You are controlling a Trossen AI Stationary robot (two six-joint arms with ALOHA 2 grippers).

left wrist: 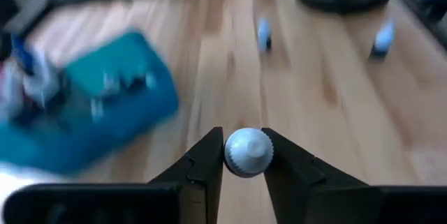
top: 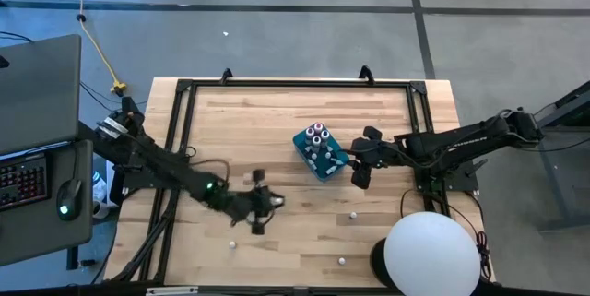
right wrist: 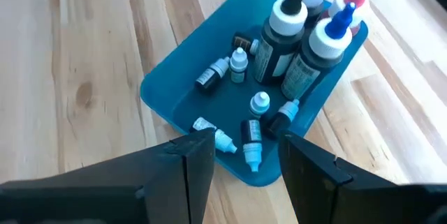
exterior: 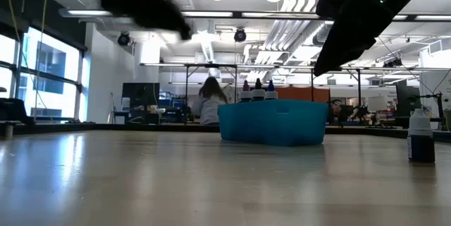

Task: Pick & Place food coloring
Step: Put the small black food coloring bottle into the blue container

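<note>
Whitish-capped tiny food-coloring bottle clamped in left gripper, mid-bench.
Pick step in hand; next, I judge, carry it to the teal plastic tray. Right gripper hangs parted, empty, over the tray's edge. Count: three loose bottles on the wooden bench, four tall ones standing in tray.
</note>
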